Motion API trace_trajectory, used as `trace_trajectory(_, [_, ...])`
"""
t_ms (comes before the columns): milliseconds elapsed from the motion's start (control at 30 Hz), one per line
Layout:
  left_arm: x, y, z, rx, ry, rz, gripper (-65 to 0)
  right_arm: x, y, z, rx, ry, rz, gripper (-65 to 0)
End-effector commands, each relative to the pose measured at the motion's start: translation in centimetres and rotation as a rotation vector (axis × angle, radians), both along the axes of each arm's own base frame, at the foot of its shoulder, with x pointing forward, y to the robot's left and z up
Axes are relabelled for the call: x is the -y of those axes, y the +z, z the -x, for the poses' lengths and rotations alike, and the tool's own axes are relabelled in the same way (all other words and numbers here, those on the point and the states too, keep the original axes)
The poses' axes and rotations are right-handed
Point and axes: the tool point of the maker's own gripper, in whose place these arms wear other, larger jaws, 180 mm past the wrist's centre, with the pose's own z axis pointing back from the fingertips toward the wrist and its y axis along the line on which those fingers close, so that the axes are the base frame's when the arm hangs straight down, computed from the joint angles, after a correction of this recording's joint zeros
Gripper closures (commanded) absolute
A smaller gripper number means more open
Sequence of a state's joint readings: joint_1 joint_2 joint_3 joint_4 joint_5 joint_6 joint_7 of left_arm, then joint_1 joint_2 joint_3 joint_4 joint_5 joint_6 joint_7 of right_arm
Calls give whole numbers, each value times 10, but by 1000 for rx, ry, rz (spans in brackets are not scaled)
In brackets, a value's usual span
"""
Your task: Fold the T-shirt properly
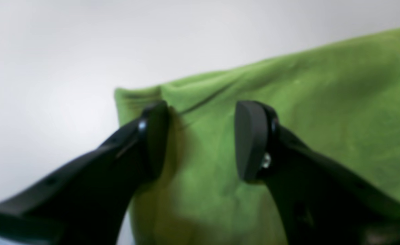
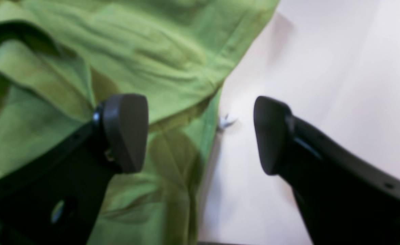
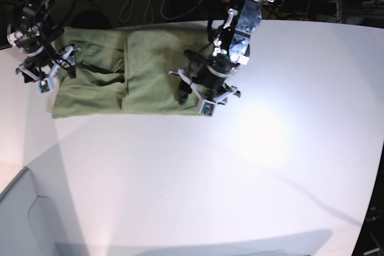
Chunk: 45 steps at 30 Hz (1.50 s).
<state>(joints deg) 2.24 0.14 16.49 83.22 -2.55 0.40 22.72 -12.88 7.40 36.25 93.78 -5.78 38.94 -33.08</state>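
- T-shirt lying flat on the white bench, toward the far left part of it in the base view, partly folded, with a lengthwise fold line running down its middle.
- Left gripper hovering over the shirt's near right corner, just beside the cloth edge.
- In the left wrist view, left gripper standing with fingers spread well apart, green cloth showing through the gap, nothing being pinched between the pads.
- Left finger in that view sitting close by a folded corner of the fabric; touching or not, unclear through the blur.
- Right gripper hanging over the shirt's left edge, near the sleeve area.
- In the right wrist view, right gripper gaping wide, one of its fingers above wrinkled cloth, the other above bare bench, the shirt's edge passing between them.
- Nothing being held by either pair of fingers.
- Cables trailing beyond the far edge of the bench.
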Motion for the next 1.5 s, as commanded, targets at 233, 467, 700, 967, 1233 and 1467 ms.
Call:
trace_trajectory(233, [6, 8, 0, 27, -2, 27, -302, -5, 0, -16, 32, 2, -45, -468])
trace_trajectory(467, [4, -2, 17, -8, 5, 30, -301, -6, -25, -12, -25, -23, -98, -468])
trace_trajectory(700, [4, -8, 29, -34, 7, 32, -301, -6, -27, -10, -35, -23, -100, -466])
trace_trajectory(967, [4, -8, 28, -31, 10, 31, -301, -9, -29, -10, -40, -12, -101, -445])
trace_trajectory(1233, [3, -6, 24, -24, 12, 31, -301, -34, -37, -7, -90, 115, -86, -192])
trace_trajectory(1467, [3, 1, 21, -5, 14, 36, -301, -34, -38, -5, -110, 159, -60, 0])
